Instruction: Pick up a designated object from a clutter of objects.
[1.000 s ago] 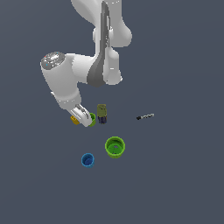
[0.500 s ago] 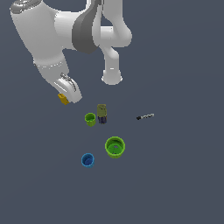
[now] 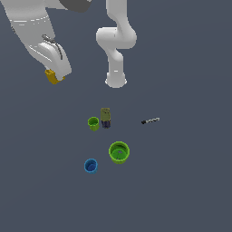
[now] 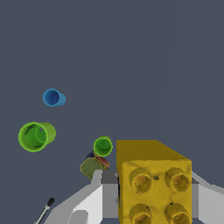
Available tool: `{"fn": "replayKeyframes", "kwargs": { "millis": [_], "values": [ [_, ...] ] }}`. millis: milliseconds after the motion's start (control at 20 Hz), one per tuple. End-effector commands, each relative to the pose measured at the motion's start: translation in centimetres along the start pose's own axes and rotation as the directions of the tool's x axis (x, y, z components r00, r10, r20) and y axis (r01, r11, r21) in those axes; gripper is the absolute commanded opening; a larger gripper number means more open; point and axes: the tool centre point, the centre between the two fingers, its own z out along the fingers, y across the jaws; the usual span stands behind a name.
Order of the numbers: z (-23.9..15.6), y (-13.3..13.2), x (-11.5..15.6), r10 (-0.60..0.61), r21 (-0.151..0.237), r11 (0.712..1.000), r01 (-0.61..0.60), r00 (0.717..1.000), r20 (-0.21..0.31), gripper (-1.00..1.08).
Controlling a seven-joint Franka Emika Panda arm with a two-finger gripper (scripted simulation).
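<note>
The gripper (image 3: 53, 77) is closed on the yellow studded cube (image 4: 153, 181), held clear of the floor. Below lie the small green cup (image 3: 93, 123), olive box (image 3: 105, 117), large green cup (image 3: 119, 152), blue cup (image 3: 90, 166) and dark stick (image 3: 150, 120).

We see a yellow-orange cube (image 4: 153, 183) with round studs, two bright green cups (image 3: 119, 152) (image 3: 93, 123), a blue cup (image 3: 90, 166), an olive box (image 3: 105, 117), and a dark stick (image 3: 150, 120).
</note>
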Motion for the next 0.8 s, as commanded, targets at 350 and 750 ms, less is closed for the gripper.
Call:
{"fn": "replayKeyframes", "kwargs": {
  "millis": [350, 750],
  "values": [
    [-5.4, 1.7, 0.0, -0.002, -0.001, 1.0, 0.002, 1.0, 0.001, -1.0],
    [-6.3, 1.9, 0.1, -0.003, -0.001, 1.0, 0.003, 1.0, 0.0, -1.0]
  ]
}}
